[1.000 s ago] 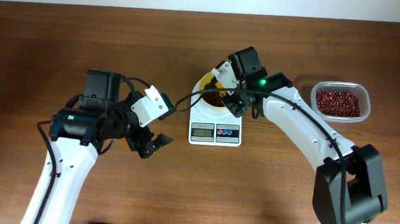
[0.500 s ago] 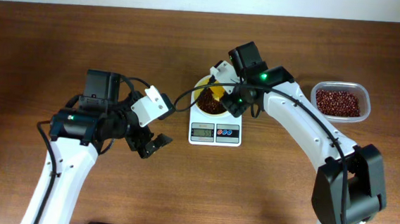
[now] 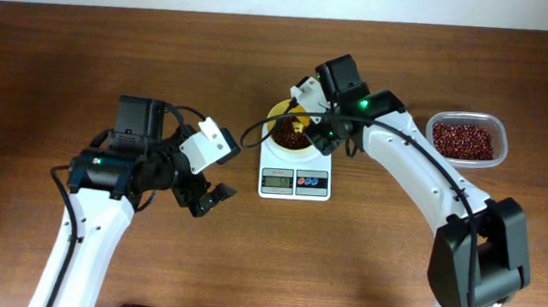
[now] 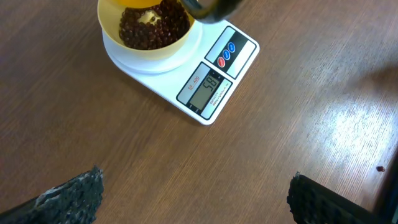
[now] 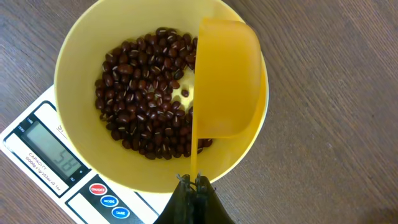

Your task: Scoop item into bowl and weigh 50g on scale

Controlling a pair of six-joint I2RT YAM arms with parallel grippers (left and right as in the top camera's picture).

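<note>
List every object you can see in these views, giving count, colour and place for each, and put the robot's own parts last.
table: one, brown wood, under everything.
scale: one, white with a grey display and red and blue buttons, mid-table.
bowl: one, pale yellow, standing on the scale.
beans in the bowl: many, dark reddish-brown, a loose layer on the bowl's floor.
scoop: one, yellow, over the bowl's right side, its handle held.
tub: one, clear plastic, at the table's right edge.
beans in the tub: many, reddish-brown, filling the tub.
left gripper: one, black, open, above bare table left of the scale.
right gripper: one, black, shut on the scoop's handle, above the bowl.
</note>
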